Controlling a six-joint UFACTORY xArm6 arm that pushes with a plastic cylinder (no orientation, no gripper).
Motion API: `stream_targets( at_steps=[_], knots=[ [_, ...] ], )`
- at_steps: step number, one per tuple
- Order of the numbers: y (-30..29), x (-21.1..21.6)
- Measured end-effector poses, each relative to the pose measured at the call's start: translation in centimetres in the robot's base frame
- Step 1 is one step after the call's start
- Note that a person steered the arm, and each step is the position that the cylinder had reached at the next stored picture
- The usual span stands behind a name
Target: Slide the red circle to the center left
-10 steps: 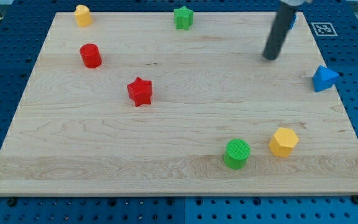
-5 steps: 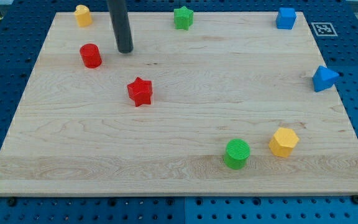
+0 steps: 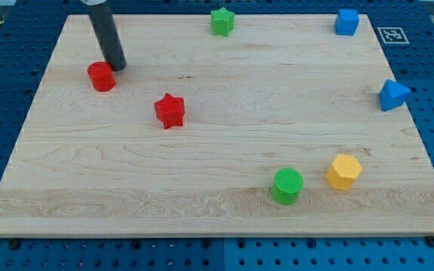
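The red circle (image 3: 101, 76) lies near the upper left of the wooden board (image 3: 217, 218). My tip (image 3: 116, 66) is at the red circle's upper right edge, touching or almost touching it. The dark rod rises from there to the view's top and hides the spot where the yellow block stood in the top left corner.
A red star (image 3: 170, 110) lies right of and below the red circle. A green star (image 3: 221, 20) and a blue cube (image 3: 346, 22) sit along the top edge. A blue triangle (image 3: 392, 95) is at the right edge. A green circle (image 3: 287, 185) and a yellow hexagon (image 3: 344, 172) sit lower right.
My tip swept from the upper right across to the upper left and came against the red circle. The red circle has shifted a little down and left. The rod now hides the yellow block.
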State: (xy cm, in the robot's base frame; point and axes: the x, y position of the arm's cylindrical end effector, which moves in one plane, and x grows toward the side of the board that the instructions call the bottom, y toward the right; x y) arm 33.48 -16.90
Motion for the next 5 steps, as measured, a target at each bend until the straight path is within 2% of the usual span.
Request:
stream_targets(
  at_steps=[2, 5],
  knots=[
    [0.4, 2.3],
    [-0.5, 3.1]
  ],
)
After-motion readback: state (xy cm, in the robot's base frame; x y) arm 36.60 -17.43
